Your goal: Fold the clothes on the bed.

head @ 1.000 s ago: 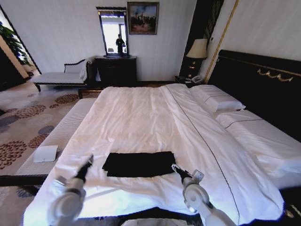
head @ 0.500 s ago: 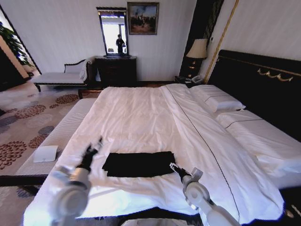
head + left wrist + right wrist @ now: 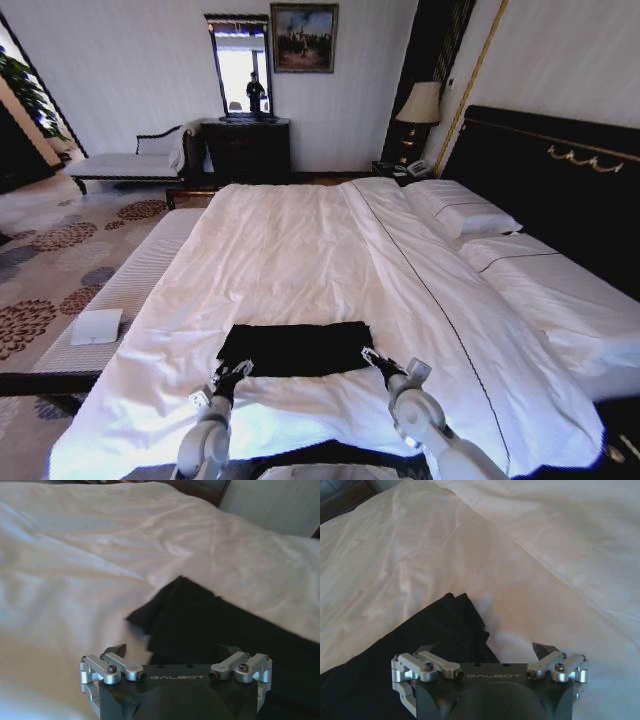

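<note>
From the head camera, the black cotton T-shirt point(image 3: 296, 348), already a flat narrow band, is lying across the near part of the very large white-sheeted bed point(image 3: 300, 250) with its tall black, gold-trimmed headboard point(image 3: 560, 180). The left gripper point(image 3: 232, 371) is hovering at the band's near left corner, and the right gripper point(image 3: 371, 357) is poised at its near right corner; whether either is touching cloth cannot be told from here.

From the left wrist camera, the left gripper's point(image 3: 172, 652) jaws are standing spread, with the T-shirt's point(image 3: 225, 630) ragged corner lying just ahead between them. The layers there are fanning apart, so a pinch risks catching only the top one and pulling the fold open.

From the right wrist camera, the right gripper's point(image 3: 487, 650) fingers are likewise spread wide, one over the dark fabric point(image 3: 420, 635), the other over the soft white duvet point(image 3: 545, 580). Closing like this risks grabbing the duvet along with the shirt, or missing the edge; uneven grips would skew the band.
</note>
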Available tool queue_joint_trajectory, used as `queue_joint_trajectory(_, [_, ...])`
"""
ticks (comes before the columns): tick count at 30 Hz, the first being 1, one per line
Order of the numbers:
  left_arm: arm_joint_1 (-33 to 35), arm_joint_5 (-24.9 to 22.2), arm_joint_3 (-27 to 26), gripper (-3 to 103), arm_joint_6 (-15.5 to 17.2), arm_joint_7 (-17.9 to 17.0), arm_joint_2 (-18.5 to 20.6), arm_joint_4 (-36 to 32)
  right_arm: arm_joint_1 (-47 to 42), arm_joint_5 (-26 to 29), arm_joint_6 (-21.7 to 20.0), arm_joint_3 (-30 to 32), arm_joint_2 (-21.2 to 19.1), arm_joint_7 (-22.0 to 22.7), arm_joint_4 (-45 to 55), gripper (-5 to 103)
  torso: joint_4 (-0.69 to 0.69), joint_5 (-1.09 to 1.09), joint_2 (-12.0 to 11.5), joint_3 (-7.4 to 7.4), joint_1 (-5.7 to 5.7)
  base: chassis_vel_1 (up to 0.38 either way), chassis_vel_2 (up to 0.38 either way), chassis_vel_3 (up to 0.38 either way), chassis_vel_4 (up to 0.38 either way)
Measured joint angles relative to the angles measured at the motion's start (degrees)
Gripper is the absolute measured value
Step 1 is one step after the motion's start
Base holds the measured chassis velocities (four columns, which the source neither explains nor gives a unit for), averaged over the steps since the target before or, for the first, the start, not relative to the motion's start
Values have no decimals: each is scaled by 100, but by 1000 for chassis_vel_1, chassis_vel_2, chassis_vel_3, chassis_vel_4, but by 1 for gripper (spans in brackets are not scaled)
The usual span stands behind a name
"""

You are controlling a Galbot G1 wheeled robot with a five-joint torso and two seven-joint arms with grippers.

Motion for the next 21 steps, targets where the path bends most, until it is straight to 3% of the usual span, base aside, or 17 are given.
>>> queue_joint_trajectory(10, [323, 12, -280, 100, 116, -355, 120, -176, 83, 140, 61, -20, 17, 2, 13, 100, 0, 0, 0, 0, 0, 0, 0, 0, 0])
queue_joint_trajectory(15, [576, -495, -925, 100, 232, -516, 148, -1034, 63, 562, 75, 24, 85, -235, -3, 100, 1, -1, 0, 0, 0, 0, 0, 0, 0])
queue_joint_trajectory(21, [646, -1091, -1658, 100, 379, -662, 268, -1625, -45, 297, 65, 52, 161, -338, -120, 100, 0, 0, 0, 0, 0, 0, 0, 0, 0])
